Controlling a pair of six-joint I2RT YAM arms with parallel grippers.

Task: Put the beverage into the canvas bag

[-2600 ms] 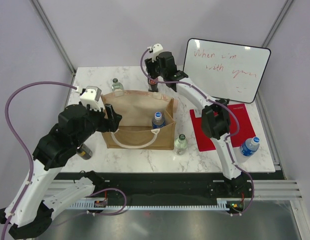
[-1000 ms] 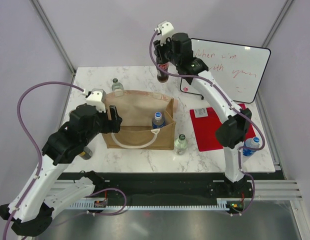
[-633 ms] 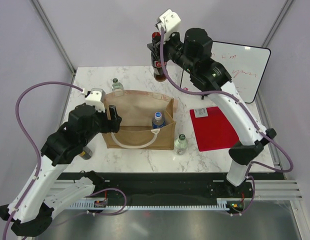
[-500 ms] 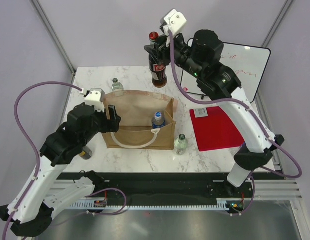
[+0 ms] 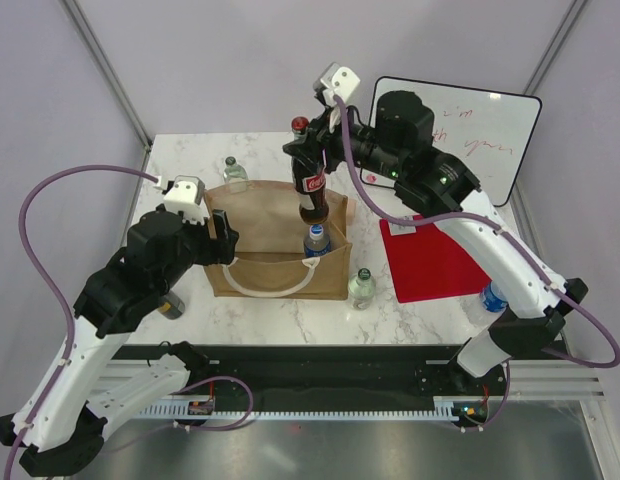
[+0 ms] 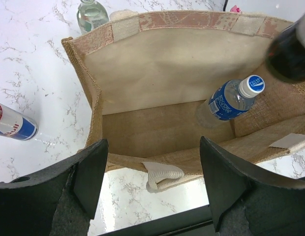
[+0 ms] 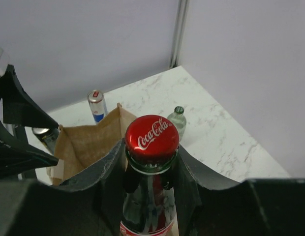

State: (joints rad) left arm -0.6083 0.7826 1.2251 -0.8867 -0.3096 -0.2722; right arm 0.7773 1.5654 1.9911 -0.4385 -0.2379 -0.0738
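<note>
A dark cola bottle (image 5: 310,185) with a red cap (image 7: 151,137) hangs upright over the right end of the tan canvas bag (image 5: 280,275). My right gripper (image 5: 308,165) (image 7: 151,160) is shut on its neck, just under the cap. The bottle's base shows as a dark blur (image 6: 290,49) above the bag's open mouth (image 6: 177,64). A blue-capped water bottle (image 6: 230,100) leans inside the bag. My left gripper (image 5: 222,228) (image 6: 155,182) is open at the bag's left end, its fingers wide on either side of the near wall and a white handle (image 6: 162,176).
A clear bottle (image 5: 362,286) stands in front of the bag's right corner and another (image 5: 231,168) behind its left corner. A can (image 6: 15,125) stands left of the bag. A red mat (image 5: 435,260), a blue-labelled bottle (image 5: 493,297) and a whiteboard (image 5: 470,130) are at the right.
My right arm lifted the cola bottle from the back of the table, swung it forward, and lowered it over the bag. The left gripper stayed at the bag's left end.
</note>
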